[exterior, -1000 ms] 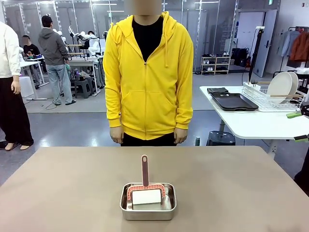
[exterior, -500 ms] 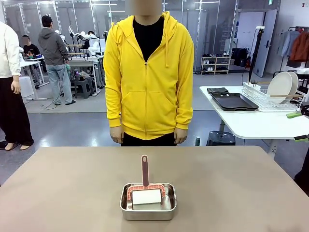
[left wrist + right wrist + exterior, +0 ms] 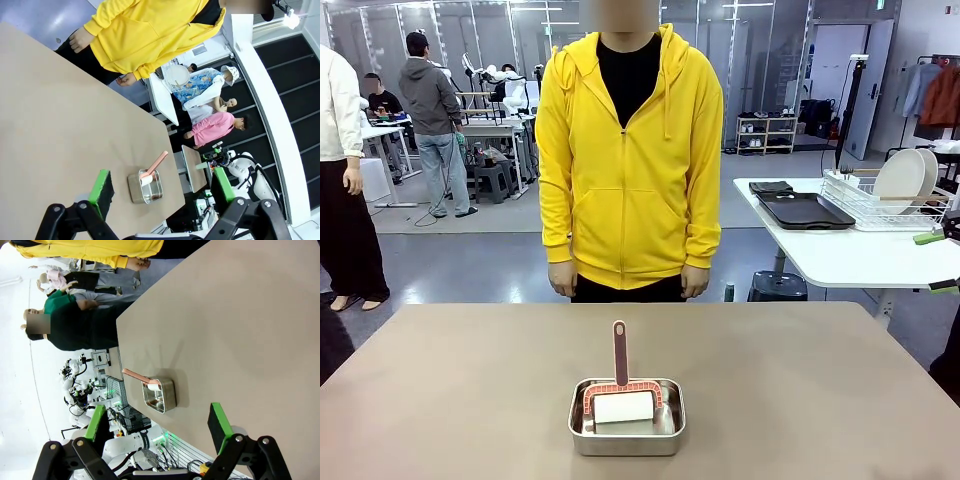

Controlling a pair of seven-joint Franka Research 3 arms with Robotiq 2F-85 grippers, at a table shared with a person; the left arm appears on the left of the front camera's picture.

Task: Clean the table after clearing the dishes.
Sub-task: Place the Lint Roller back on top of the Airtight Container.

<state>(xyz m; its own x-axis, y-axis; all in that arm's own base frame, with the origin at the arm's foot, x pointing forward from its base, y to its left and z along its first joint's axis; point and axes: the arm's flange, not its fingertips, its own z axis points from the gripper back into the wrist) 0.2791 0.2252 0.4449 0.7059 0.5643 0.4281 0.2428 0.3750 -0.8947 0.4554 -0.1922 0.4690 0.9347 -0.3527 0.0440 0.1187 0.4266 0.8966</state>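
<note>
1. The left claw [image 3: 160,187] stands wide open and holds nothing, its green pads [image 3: 102,186] well apart above the counter [image 3: 55,125].
2. The right claw [image 3: 157,425] is also spread wide and empty, over the counter's edge.
3. In the front view a steel tin [image 3: 626,418] sits on the counter at 6 o'clock, near the robot's edge, with a lint roller [image 3: 622,398] inside; its handle points toward 12.
4. A person in a yellow hoodie [image 3: 628,150] stands at 12 o'clock, hands down.
5. The plates [image 3: 902,180] stand in a rack [image 3: 880,205] on a white side counter at 2 o'clock, beside dark trays [image 3: 805,210].
</note>
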